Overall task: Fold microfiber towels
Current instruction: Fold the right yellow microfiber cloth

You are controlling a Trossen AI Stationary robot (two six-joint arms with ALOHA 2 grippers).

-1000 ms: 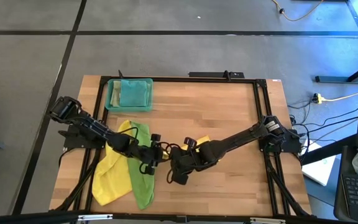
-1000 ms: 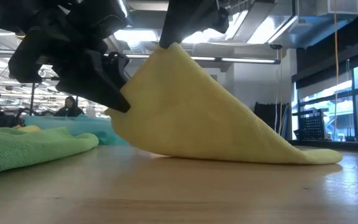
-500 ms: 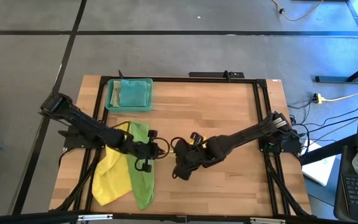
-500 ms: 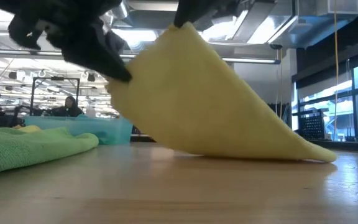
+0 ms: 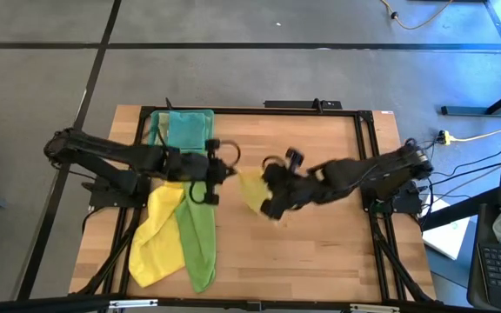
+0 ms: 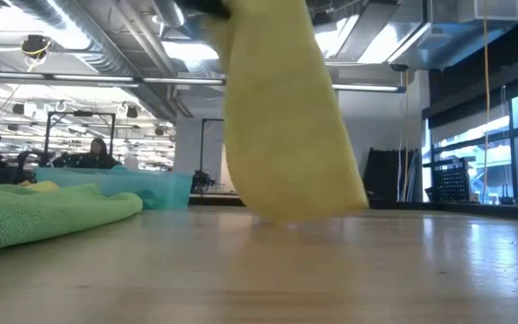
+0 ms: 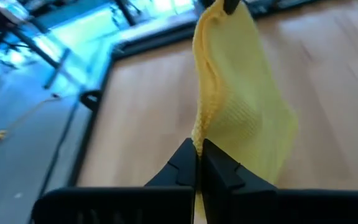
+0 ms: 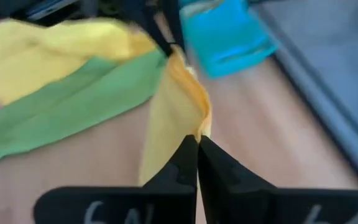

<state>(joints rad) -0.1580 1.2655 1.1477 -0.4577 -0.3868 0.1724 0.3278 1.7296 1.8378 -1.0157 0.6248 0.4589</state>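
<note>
- Yellow microfiber towel (image 5: 252, 189) hangs over the table's middle, pinched by left gripper (image 5: 223, 171) and right gripper (image 5: 268, 202), both clamped tight on it.
- Bright green towel (image 5: 198, 239) and second yellow cloth (image 5: 155, 243) lie near the wooden table's (image 5: 320, 252) left edge, translucent teal tray (image 5: 181, 130) beyond.

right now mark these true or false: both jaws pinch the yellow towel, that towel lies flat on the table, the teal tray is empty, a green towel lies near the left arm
1. Both the left gripper and the right gripper are shut on the lifted yellow towel. True.
2. That towel lies flat on the table. False: it hangs between the grippers, its lower edge near the wood.
3. The teal tray is empty. False: a teal towel lies in it.
4. A bright green towel lies beside another yellow towel near the left arm. True.
</note>
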